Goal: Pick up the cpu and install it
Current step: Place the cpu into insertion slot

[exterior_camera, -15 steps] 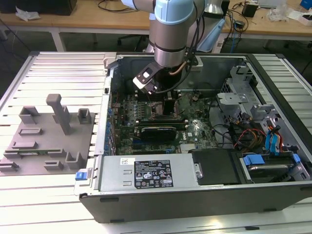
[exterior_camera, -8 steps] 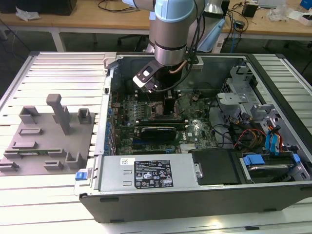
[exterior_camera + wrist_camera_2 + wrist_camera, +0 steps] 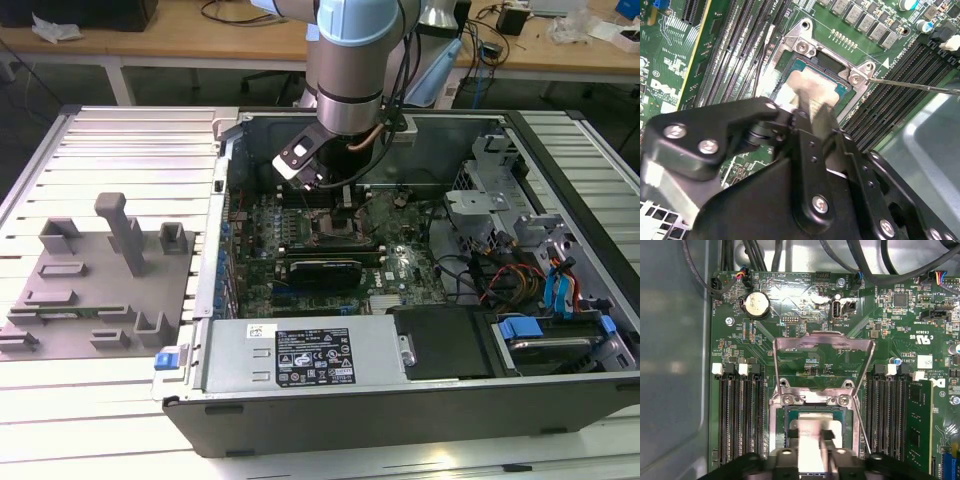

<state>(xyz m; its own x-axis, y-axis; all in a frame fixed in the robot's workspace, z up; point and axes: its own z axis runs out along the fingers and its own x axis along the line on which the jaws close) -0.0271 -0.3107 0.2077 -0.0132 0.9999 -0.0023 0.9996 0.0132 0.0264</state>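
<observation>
The cpu (image 3: 812, 421) is a silvery square with a thin greenish rim. It lies in or just above the open socket (image 3: 779, 412) on the motherboard (image 3: 790, 305). The socket's metal load plate (image 3: 822, 347) is flipped up and back. My gripper (image 3: 811, 437) reaches down over the socket with its black fingers (image 3: 792, 434) still closing above the chip. In the second wrist view the cpu (image 3: 790, 85) shows past the gripper (image 3: 800, 112), inside the metal frame (image 3: 802, 45). In the exterior view the gripper (image 3: 335, 195) stands low inside the computer case (image 3: 400, 400) over the socket (image 3: 335, 228).
Memory slots (image 3: 737, 415) flank the socket on both sides. The thin socket lever (image 3: 915, 86) sticks out sideways. An expansion card (image 3: 322, 270) and power supply (image 3: 300, 355) lie nearer the case front. A grey fixture plate (image 3: 100, 290) with blocks sits on the exterior view's left.
</observation>
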